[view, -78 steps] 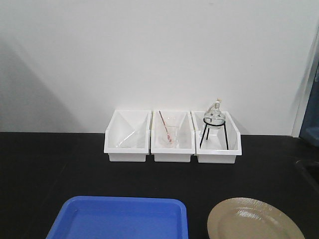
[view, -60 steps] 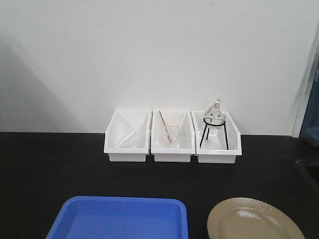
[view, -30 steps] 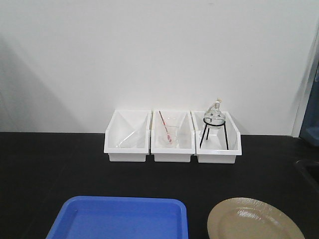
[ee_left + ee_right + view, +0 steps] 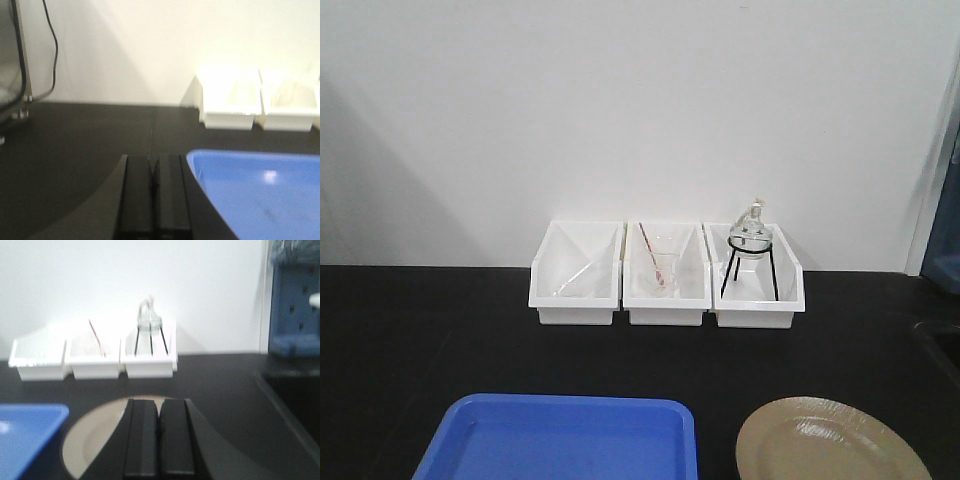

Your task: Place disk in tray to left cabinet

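**A:** What is shown in the front view?

**B:** The blue tray point(image 4: 560, 440) is seen at the near edge of the black table point(image 4: 420, 330). The disk point(image 4: 830, 445) is laid flat on the table just to the right of it, with a gap between them. Three white bins point(image 4: 667, 290) are lined up against the wall point(image 4: 620, 100), and a glass flask point(image 4: 750, 232) is carried on a black stand point(image 4: 748, 272) in the rightmost one.

**A:** And the left wrist view?

**B:** The left gripper point(image 4: 153, 162) is seen with its jaws pressed together and nothing held. It is placed over the table, just beside the left rim of the tray point(image 4: 260, 195).

**A:** And the right wrist view?

**B:** The right gripper point(image 4: 159, 405) is likewise closed on nothing. The disk point(image 4: 95, 435) is seen beneath it, and a corner of the tray point(image 4: 25, 435) is caught at the left. The disk is not touched.
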